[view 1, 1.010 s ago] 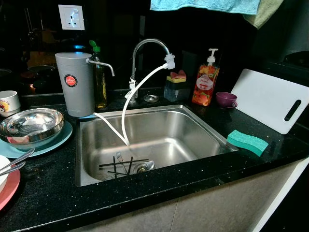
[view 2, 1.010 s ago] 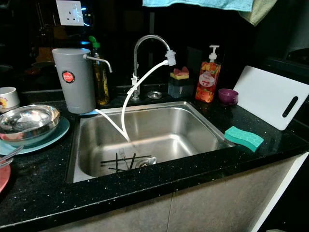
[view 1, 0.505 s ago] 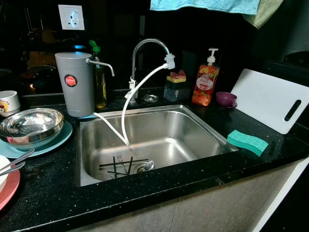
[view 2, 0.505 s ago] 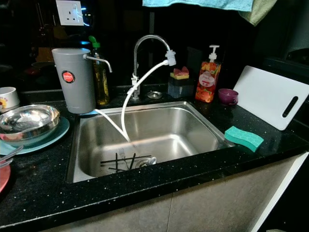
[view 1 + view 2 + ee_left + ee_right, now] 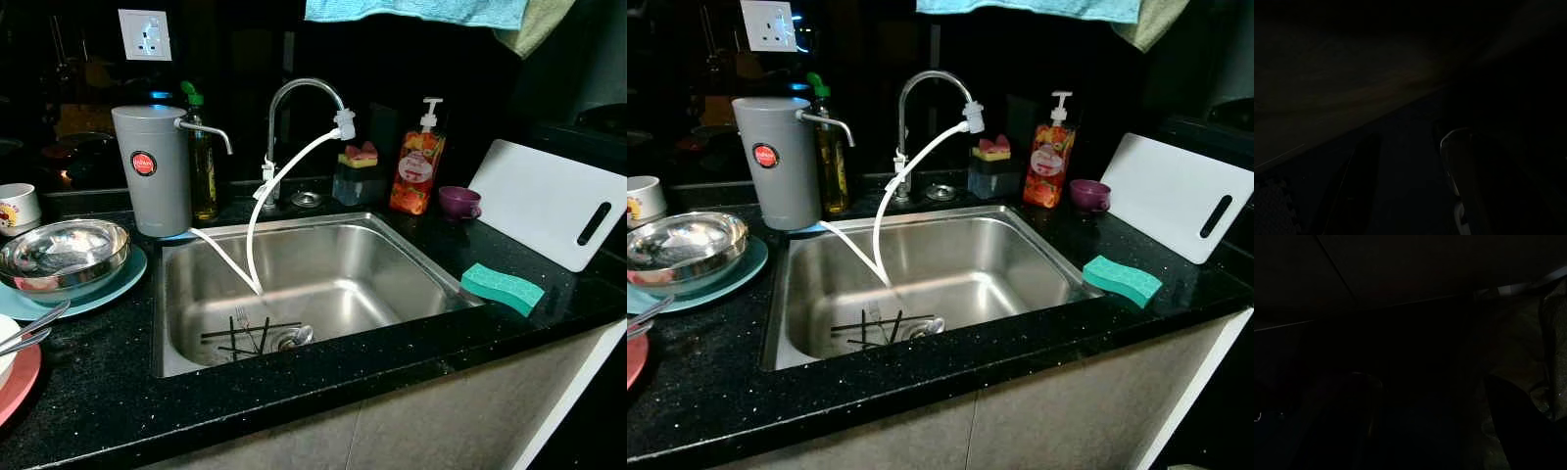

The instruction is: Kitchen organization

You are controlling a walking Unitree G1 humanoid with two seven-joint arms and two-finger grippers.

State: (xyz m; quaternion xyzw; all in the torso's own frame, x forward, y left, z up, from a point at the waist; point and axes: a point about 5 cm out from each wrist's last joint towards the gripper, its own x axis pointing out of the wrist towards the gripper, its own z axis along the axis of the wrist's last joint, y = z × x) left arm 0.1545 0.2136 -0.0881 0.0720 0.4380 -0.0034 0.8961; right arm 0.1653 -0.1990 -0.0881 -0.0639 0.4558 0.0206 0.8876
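Both arms hang idle below the surface (image 5: pixel 88 392); wrist views too dark, so I cannot tell whether either end effector is apart or together.

Risks, judged from the layout:
- Cutlery lies deep in the sink (image 5: pixel 392 250). A reach down there has to pass the white hose (image 5: pixel 257 211) drooping from the tap (image 5: pixel 294 93); snagging it could drag the hose or knock the tap head.
- Chopsticks (image 5: pixel 257 335) are thin and crossed on smooth steel, likely to skid or scissor out of a pinch.
- Grey water filter (image 5: pixel 152 166) stands at the sink's left back corner, oil bottle (image 5: pixel 203 157) just beside it. A wide left-arm swing could tip either.
- Steel bowl (image 5: pixel 64 255) is stacked on a teal plate (image 5: pixel 122 279); lifting the bowl carelessly may shift the plate.

Task items, largest first:
- White cutting board (image 5: pixel 549 201), leaning at far right.
- Steel bowl, shiny, upright.
- Green sponge (image 5: pixel 502 287), flat on the surface right of the sink.
- Soap dispenser (image 5: pixel 418 166), purple cup (image 5: pixel 458 202) beside it.
- Fork (image 5: pixel 242 319) and spoon (image 5: pixel 301 335) near the drain.
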